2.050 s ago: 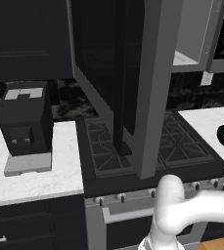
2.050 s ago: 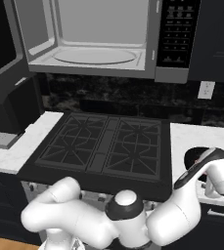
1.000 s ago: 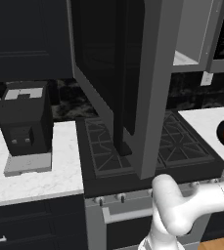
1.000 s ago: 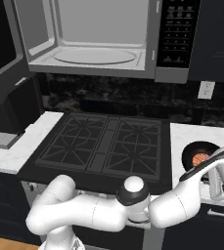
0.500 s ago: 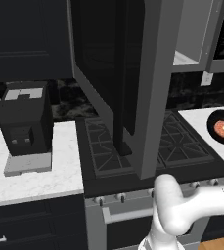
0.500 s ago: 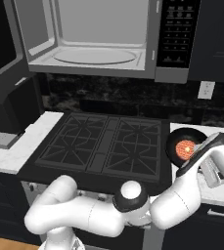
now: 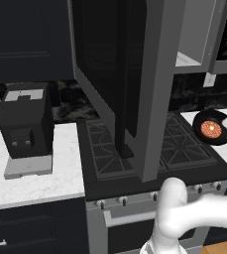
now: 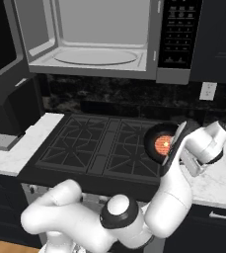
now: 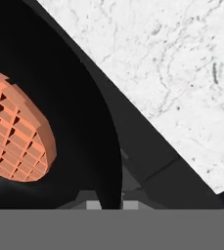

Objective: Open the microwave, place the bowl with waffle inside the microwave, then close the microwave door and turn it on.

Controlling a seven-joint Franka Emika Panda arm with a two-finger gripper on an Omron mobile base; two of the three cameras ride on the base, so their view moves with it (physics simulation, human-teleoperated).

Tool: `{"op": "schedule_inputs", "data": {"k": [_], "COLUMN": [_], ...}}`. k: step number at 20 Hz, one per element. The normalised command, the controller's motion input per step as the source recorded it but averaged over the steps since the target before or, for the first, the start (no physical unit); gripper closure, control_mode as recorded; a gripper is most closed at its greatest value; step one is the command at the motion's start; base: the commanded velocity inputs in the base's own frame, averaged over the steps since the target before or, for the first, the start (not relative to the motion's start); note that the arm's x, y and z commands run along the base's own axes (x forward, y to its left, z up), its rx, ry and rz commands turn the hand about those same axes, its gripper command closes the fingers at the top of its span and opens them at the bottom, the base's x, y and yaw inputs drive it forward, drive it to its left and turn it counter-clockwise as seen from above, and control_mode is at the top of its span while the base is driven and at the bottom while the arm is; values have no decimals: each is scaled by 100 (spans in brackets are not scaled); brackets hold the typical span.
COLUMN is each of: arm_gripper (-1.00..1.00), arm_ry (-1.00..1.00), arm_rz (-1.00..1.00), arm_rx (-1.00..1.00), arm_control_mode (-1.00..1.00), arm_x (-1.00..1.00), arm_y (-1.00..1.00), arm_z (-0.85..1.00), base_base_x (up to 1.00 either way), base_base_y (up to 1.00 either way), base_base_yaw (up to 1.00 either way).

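The gripper (image 8: 174, 146) is pinched on the rim of the bowl (image 8: 160, 142), which hangs in the air over the right edge of the stove (image 8: 104, 148), with the waffle (image 8: 163, 144) inside. To do this well, keep the bowl flat, lift it, and slide it onto the round plate in the microwave (image 8: 104, 37). The microwave door (image 7: 120, 74) sticks out wide open on the left, so go around it. A coffee machine (image 7: 25, 121) sits on the left counter (image 7: 35, 183).
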Motion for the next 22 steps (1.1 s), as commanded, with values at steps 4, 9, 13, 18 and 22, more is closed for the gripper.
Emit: {"op": "schedule_inputs", "data": {"k": [4, 9, 13, 18, 22], "arm_gripper": [100, 100, 100, 100, 100], "arm_ry": [5, 11, 1, 0, 0], "arm_rz": [0, 0, 0, 0, 0], "arm_rx": [-3, 0, 0, 2, 4], "arm_control_mode": [-100, -100, -100, -100, -100], "arm_x": [-15, -16, -29, -31, -36], "arm_y": [54, 24, 37, 43, 45], "arm_z": [57, 64, 66, 73, 69], "base_base_x": [0, 0, 0, 0, 0], "base_base_y": [0, 0, 0, 0, 0], "base_base_yaw": [0, 0, 0, 0, 0]}}
